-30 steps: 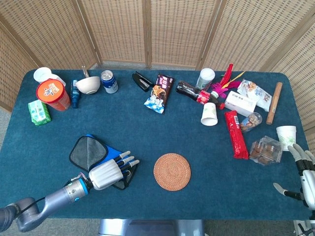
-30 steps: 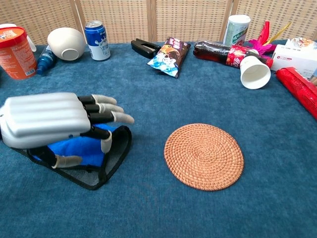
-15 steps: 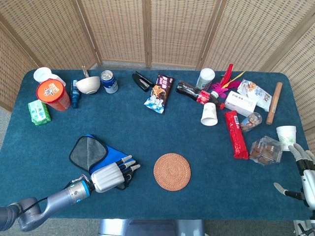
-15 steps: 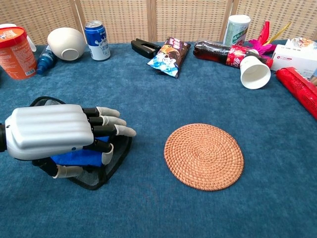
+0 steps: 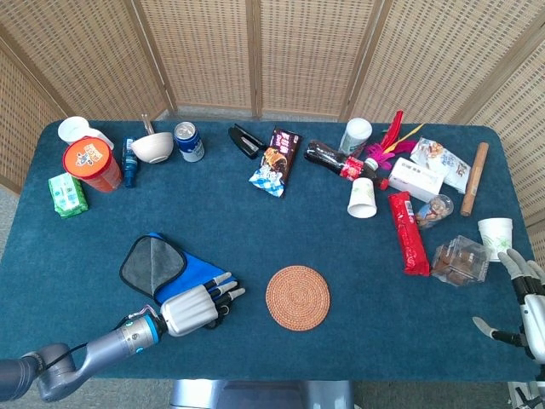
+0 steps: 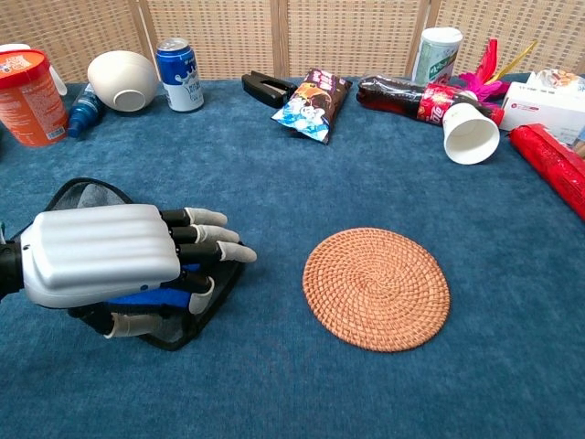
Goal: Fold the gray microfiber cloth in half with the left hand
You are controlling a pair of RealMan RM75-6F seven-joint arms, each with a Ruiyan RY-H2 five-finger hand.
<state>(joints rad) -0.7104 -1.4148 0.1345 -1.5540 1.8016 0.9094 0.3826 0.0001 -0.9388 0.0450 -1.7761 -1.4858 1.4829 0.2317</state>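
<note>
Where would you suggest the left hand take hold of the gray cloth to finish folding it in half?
Probably the near right corner of the cloth, where its black-trimmed edge shows under the left hand. The far gray part lies flat and the blue side is already turned up near the hand, so coming from the mat side and carrying that edge toward the far left looks best.

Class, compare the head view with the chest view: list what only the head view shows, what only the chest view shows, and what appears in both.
Only the head view shows the right robot hand, open at the table's right edge, the green packet, the wooden rolling pin and the clear snack box.

Only the chest view shows the left robot hand's thumb lying over the cloth's near edge.

Both show the left robot hand on the gray cloth, its blue side exposed, and the woven coaster.
</note>
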